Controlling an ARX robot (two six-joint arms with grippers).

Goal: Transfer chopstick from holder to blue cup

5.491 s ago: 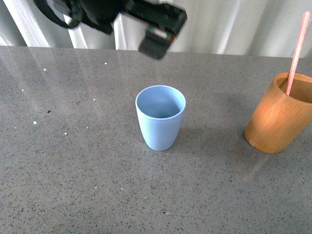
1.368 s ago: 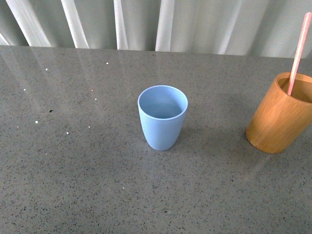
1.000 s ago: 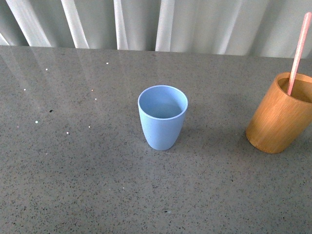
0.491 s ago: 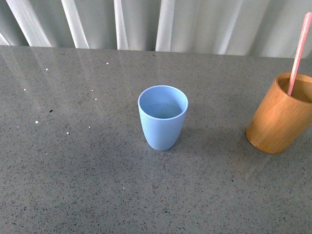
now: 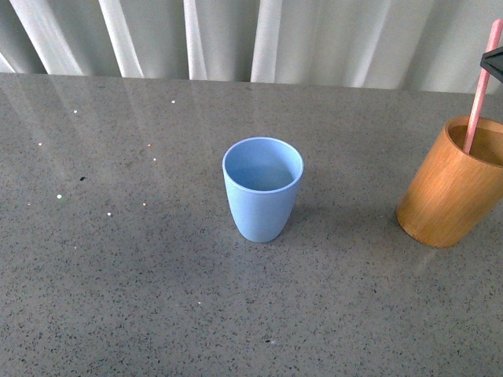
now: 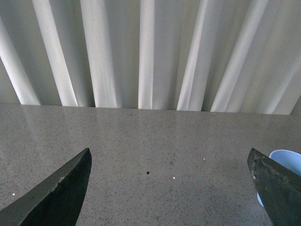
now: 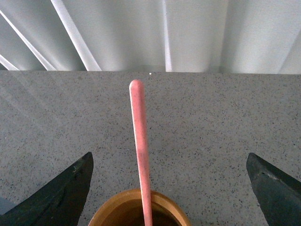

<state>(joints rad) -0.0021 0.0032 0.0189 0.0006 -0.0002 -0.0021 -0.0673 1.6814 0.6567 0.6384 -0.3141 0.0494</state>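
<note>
**Q:** Where does the chopstick [image 5: 480, 85] lie in the front view?

**A:** At the far right. It stands in the holder [image 5: 445, 191], lower end inside and rounded end well above the rim, leaning slightly. The holder stands upright on the grey speckled table [image 5: 118, 275], close to the right edge of the view.

**Q:** And the blue cup [image 5: 262, 188]?

**A:** Upright near the middle of the table, mouth open and nothing visible inside. It is well apart from the holder, to the holder's left. A pale pleated curtain [image 5: 314, 39] hangs behind the table's far edge.

**Q:** What state is the right gripper [image 7: 169, 160] in?

**A:** Spread wide. In the right wrist view its two dark fingers [image 7: 61, 193] sit far out on either side of the chopstick, and neither touches the stick or the holder's rim. The front view shows only a dark sliver of it at the right edge, just beside the chopstick's upper end.

**Q:** And the left gripper [image 6: 169, 153]?

**A:** Also spread wide, holding nothing. Its wrist view shows bare table between the fingers [image 6: 56, 193], with the blue cup's rim just past one fingertip.
</note>
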